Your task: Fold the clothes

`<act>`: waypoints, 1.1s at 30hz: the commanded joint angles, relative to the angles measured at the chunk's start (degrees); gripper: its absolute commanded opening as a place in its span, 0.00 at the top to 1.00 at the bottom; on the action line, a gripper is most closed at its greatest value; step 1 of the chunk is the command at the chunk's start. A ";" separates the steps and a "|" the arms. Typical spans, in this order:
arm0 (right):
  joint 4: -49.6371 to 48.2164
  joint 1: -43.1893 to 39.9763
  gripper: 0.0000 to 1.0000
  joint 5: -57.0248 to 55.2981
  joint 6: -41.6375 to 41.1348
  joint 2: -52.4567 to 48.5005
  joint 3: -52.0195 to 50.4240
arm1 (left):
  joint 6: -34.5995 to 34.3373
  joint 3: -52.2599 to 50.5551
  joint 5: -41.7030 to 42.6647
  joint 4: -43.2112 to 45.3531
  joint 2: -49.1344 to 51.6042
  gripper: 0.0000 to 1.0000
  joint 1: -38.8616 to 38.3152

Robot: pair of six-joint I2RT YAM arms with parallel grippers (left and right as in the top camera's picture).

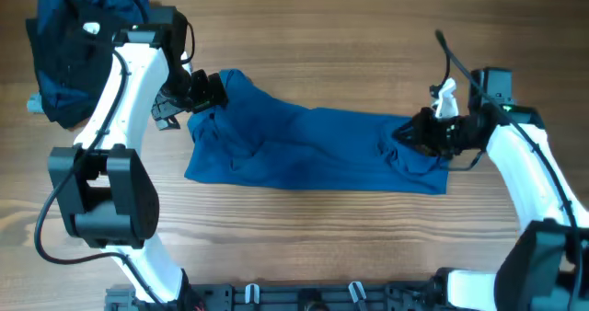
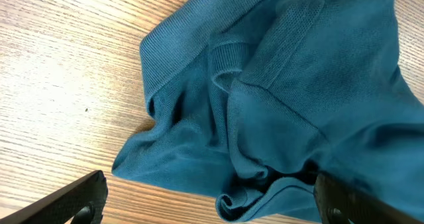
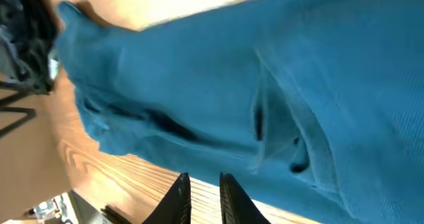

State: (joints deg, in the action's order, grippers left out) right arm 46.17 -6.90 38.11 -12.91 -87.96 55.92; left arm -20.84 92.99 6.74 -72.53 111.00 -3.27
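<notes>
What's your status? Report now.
Left gripper open over collar. Right gripper nearly shut at blue polo shirt's edge, grip unclear. Shirt unfolded. Dark clothes pile aside.

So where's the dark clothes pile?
The pile sits at the table's top-left corner in the overhead view, behind the left arm, apart from the blue shirt mid-table.

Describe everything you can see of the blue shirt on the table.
The blue shirt is a teal-blue knit, lying stretched sideways and rumpled on the wooden table. Its ribbed collar end is bunched at the left gripper, whose fingers stand apart; the right gripper sits over the opposite end.
</notes>
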 commanded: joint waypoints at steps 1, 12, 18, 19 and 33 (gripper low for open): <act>-3.23 -0.09 0.84 3.48 2.36 -3.85 -4.26 | 0.92 -0.11 0.50 0.13 -0.70 0.00 0.22; -6.93 -0.09 0.91 4.28 2.19 -19.52 -6.82 | 0.92 -0.11 0.48 0.07 -0.70 0.00 0.22; -5.25 -0.09 0.95 4.37 2.40 -12.96 -6.12 | 0.94 -0.11 0.48 -0.07 -0.70 0.00 0.22; -4.50 -0.09 0.95 4.37 2.38 -10.49 -5.60 | 0.94 -0.11 0.48 -0.07 -0.70 0.00 0.22; 11.69 -15.32 0.02 -9.35 2.29 13.25 0.87 | 0.92 -0.11 0.48 -0.31 -0.70 0.00 0.22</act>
State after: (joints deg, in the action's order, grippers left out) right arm 56.10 -16.86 34.96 -10.79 -76.27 54.06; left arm -20.67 92.99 6.76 -72.82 111.00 -3.27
